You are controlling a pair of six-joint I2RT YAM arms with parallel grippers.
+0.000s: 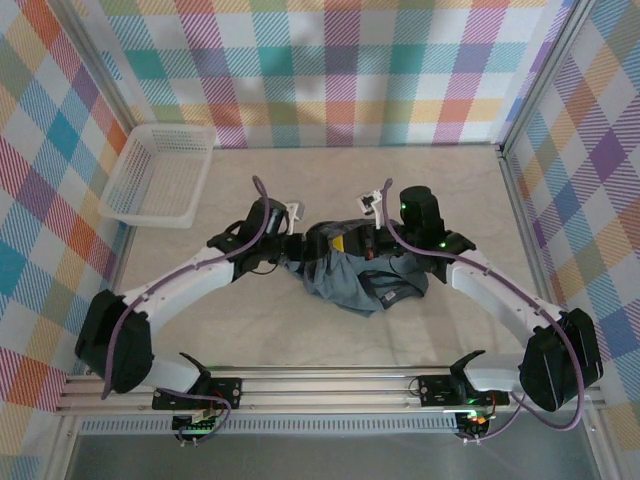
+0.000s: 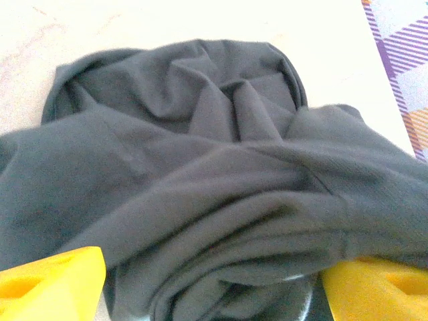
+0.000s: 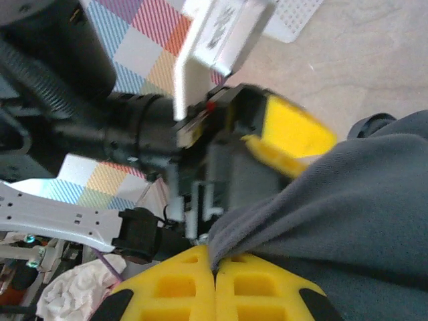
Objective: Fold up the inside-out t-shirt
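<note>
The tabletop [image 1: 300, 330] is pale and stony-looking, with bright checked walls on three sides.

The left arm [image 1: 190, 285] starts at the near edge and bends at a big black joint on the left. From there it reaches up and in toward the middle, and its wrist turns to point to the right. The right arm [image 1: 500, 300] does the same from the other side (like a mirror). It bends at its black joint on the right and slants in toward the middle, with its wrist pointing left. The two wrists almost meet nose to nose over the cloth.

The inside-out t-shirt [image 1: 350, 285] hangs in a soft, crumpled bunch over the middle of the tabletop, right under and between the two wrists. It is blue-grey and full of folds, and part of it hangs down toward the near side.

A white mesh basket [image 1: 150, 217] sits far back in the left corner, well apart from the shirt.

The left tool [image 2: 214, 294] is well up off the table, at the raised cloth. Its two yellow fingers [image 2: 53, 281] are spread far apart, with bunched cloth hanging between them.

The right tool [image 3: 214, 281] has its yellow fingers pressed together. A bit of the shirt's edge is pinched in the crack between them.
</note>
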